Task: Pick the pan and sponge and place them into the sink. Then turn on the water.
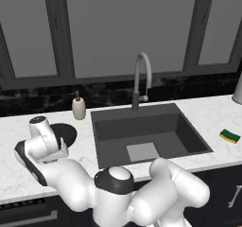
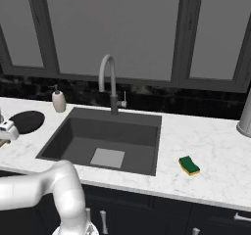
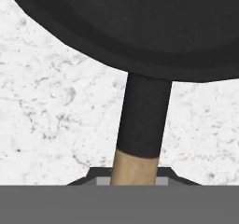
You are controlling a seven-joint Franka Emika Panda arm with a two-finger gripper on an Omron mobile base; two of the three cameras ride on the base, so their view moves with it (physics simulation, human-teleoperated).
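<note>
End effector (image 3: 133, 181) clamped on the wooden handle of the pan (image 1: 66, 134) — on the surface left of the sink (image 1: 189, 126). We should lift level — clearing the sink rim before lowering.

- The pan (image 1: 66, 132) lies on the counter (image 1: 222, 115), partly behind the robot's hand.
- The sink (image 1: 189, 134) sits beside it, sponge (image 1: 230, 136) past the sink's far side.
- A soap dispenser (image 1: 79, 107) stands behind the pan.
</note>
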